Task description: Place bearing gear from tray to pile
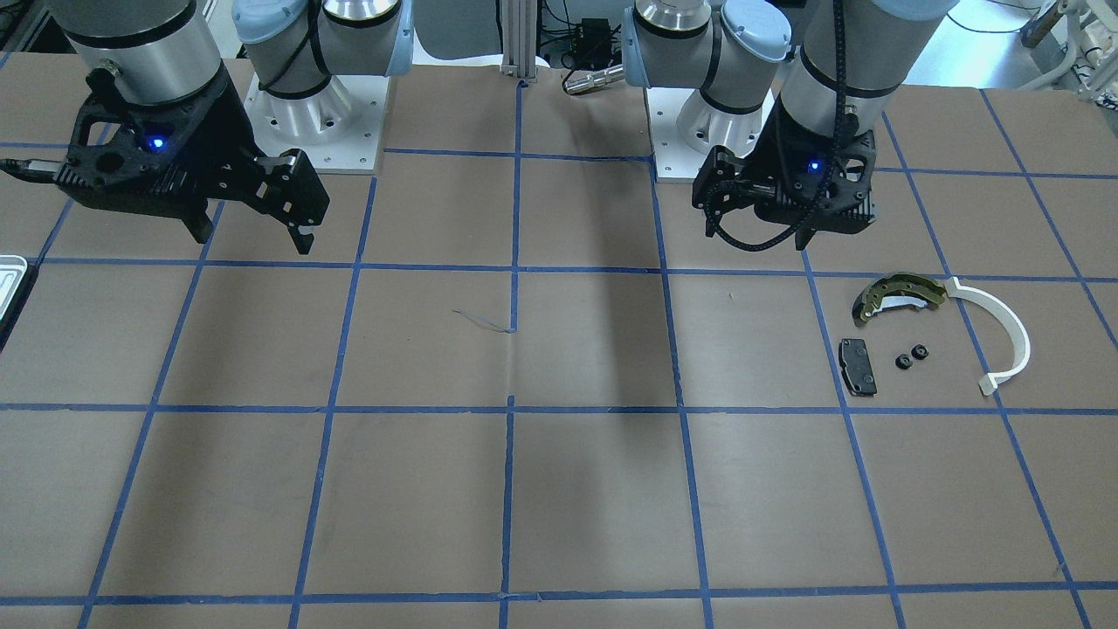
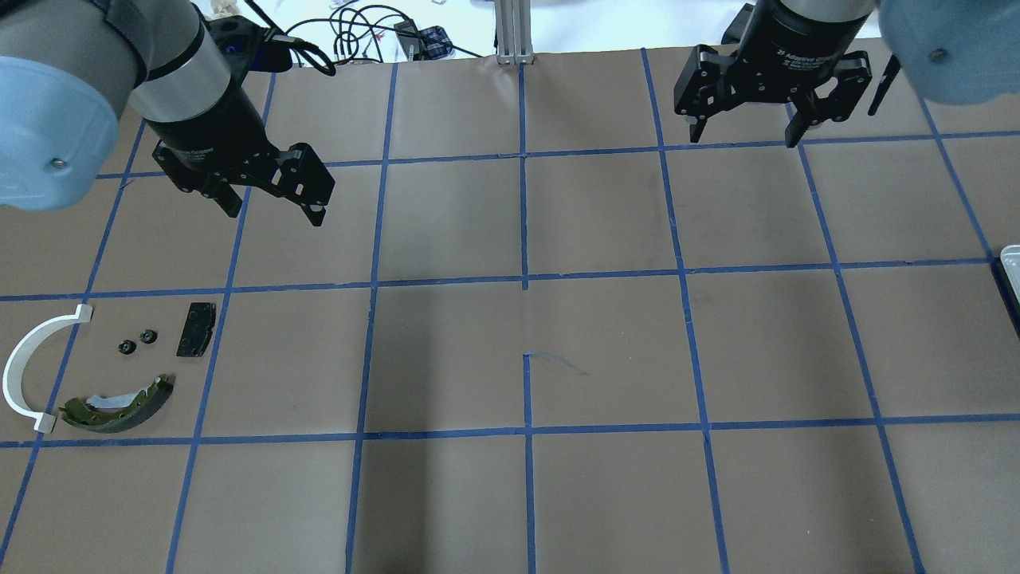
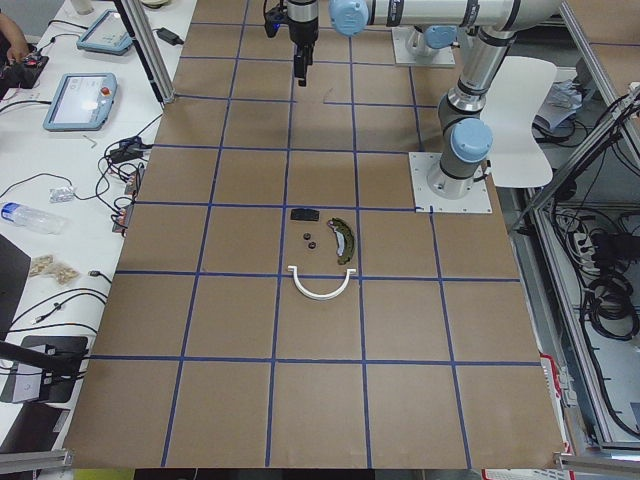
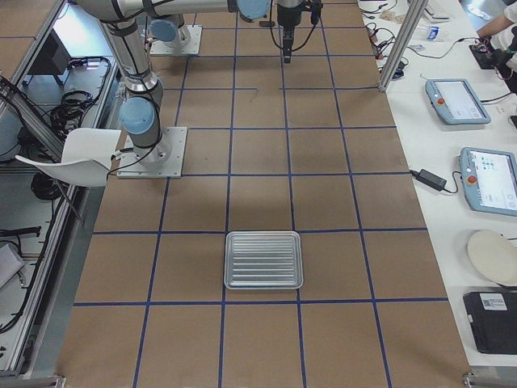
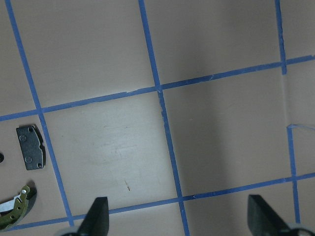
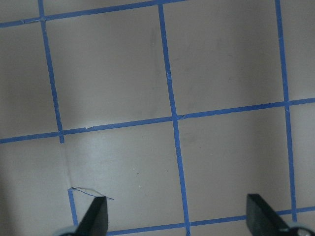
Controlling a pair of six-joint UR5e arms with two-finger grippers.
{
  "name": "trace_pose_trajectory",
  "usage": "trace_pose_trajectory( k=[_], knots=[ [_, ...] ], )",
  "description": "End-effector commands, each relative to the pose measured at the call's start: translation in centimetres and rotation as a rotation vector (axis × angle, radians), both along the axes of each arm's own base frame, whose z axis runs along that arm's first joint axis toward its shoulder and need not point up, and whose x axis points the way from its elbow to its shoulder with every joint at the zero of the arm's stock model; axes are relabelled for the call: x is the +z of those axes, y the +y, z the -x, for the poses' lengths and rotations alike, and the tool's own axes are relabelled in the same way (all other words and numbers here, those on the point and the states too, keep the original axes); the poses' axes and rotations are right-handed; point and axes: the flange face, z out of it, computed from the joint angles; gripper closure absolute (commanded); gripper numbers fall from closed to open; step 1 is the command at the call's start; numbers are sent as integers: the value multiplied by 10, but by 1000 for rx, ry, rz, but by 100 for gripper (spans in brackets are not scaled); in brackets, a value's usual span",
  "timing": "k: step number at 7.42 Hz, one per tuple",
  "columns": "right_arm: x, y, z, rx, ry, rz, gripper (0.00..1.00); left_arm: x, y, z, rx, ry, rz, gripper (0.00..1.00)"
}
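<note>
Two small black bearing gears (image 2: 126, 346) (image 2: 147, 336) lie in the pile, between the black pad (image 2: 196, 328), the white arc (image 2: 28, 367) and the olive-gold brake shoe (image 2: 119, 405). They also show in the front view (image 1: 904, 361). The whitish-grey tray (image 4: 263, 260) shows nothing in it; only its edge shows in the overhead view (image 2: 1012, 263). My left gripper (image 2: 275, 215) is open and empty, held above the table to the side of the pile. My right gripper (image 2: 743, 139) is open and empty, high over the far side of the table, well away from the tray.
The table is brown with a blue tape grid. The arm bases (image 1: 306, 114) stand on the robot's side. Cables and a metal post (image 2: 514, 32) lie beyond the far edge. Screens and devices sit on a side bench (image 4: 460, 101).
</note>
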Motion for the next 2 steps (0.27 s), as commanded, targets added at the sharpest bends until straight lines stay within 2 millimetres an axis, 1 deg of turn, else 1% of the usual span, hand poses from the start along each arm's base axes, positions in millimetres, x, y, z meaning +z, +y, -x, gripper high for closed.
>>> trace_pose_trajectory(
  k=[1,2],
  knots=[
    [1,2,1,18,0,-13,0,4,4,-5,8,0,4,0],
    [-9,11,0,52,10,-87,0,5,4,-5,11,1,6,0]
  ],
)
